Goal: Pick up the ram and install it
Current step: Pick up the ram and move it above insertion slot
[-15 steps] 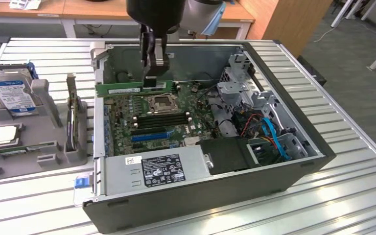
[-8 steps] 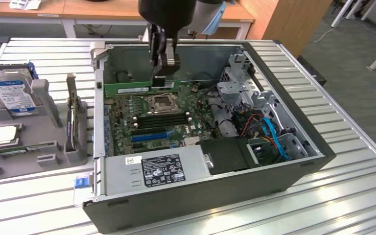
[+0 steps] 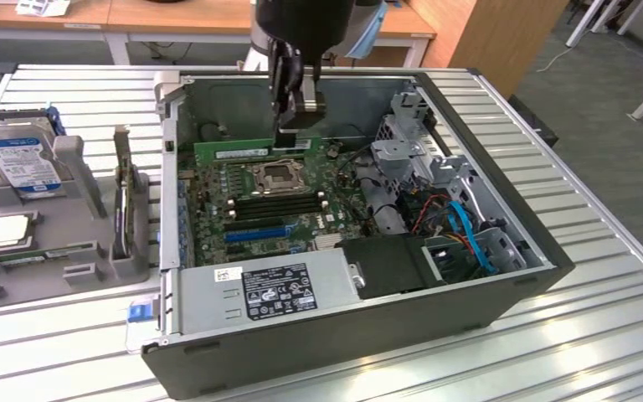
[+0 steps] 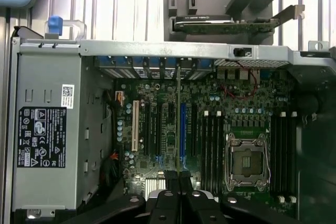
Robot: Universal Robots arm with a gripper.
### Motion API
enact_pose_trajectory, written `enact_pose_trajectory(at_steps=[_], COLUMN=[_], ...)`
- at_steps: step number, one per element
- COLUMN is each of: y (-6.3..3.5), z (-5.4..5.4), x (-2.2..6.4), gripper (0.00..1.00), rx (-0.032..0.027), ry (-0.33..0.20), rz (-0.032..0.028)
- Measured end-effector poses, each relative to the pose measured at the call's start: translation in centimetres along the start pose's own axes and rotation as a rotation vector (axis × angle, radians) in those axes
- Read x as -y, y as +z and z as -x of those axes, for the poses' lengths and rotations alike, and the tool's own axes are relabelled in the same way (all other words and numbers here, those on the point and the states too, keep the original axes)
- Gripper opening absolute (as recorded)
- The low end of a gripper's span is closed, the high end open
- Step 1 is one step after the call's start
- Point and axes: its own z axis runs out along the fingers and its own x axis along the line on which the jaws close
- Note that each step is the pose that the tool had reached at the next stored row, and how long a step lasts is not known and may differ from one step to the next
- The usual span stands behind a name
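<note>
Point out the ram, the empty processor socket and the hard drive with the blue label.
the ram [image 3: 239,152]: exterior view, on its white label.
the processor socket [image 3: 275,174]: exterior view, on its empty middle.
the hard drive [image 3: 20,157]: exterior view, on its blue label.

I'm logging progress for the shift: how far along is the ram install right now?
Done: the ram is picked up and sits over the open computer case. In hand: the gripper is shut on one end of the ram, holding it on edge above the motherboard. Left: it does not look seated yet; the black memory slots beside the processor socket look unfilled.
</note>
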Motion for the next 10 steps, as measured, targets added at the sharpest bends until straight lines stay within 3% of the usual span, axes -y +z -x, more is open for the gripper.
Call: enact_pose_trajectory(at_steps=[10], y=[-0.06], z=[0.0], x=[1.44], gripper=[0.11], rx=[0.0001], ry=[0.000], rz=[0.0000])
